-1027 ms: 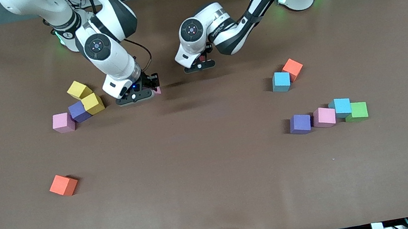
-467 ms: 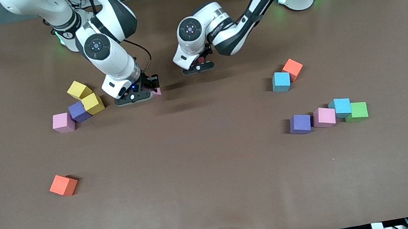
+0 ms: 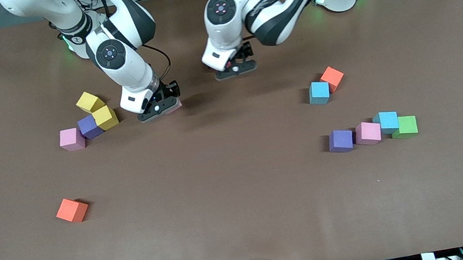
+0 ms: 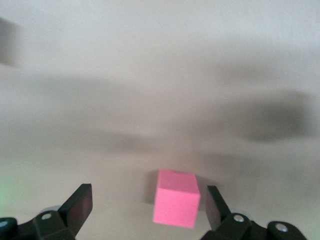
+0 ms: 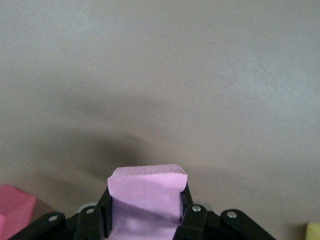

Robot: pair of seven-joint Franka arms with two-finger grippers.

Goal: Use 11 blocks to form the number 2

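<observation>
We are at the start: our left gripper (image 4: 145, 207), jaws spread wide and empty, hangs over a hot-pink foam cube (image 4: 176, 198) resting on the brown table (image 3: 244, 204). Our right gripper (image 3: 159, 108) is clamped on a pale pink foam cube (image 5: 146, 192), which we judge must go down beside it. Open room lies toward the camera; loose cubes sit well apart at both ends.

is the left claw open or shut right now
Open. In the left wrist view the left claw has its fingers spread wide, and the pink cube sits loose on the table between them.
</observation>
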